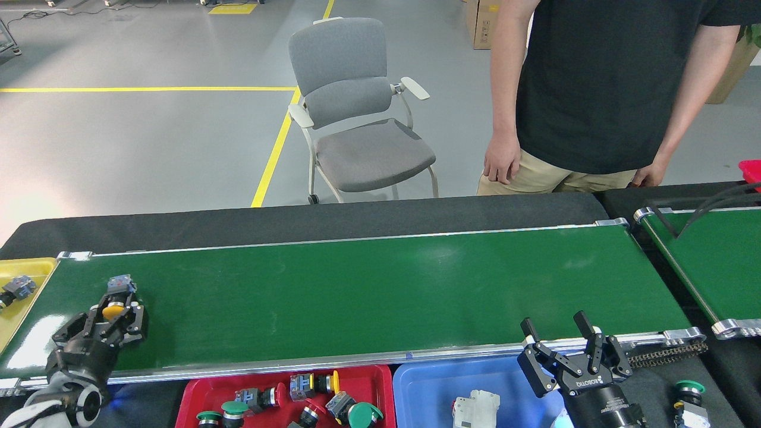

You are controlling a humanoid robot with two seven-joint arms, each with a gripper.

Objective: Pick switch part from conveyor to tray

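One head view looks forward and down, close over the conveyor (368, 291). The left gripper (110, 324) and right gripper (556, 342) rise from the near edge; the floor lies beyond.
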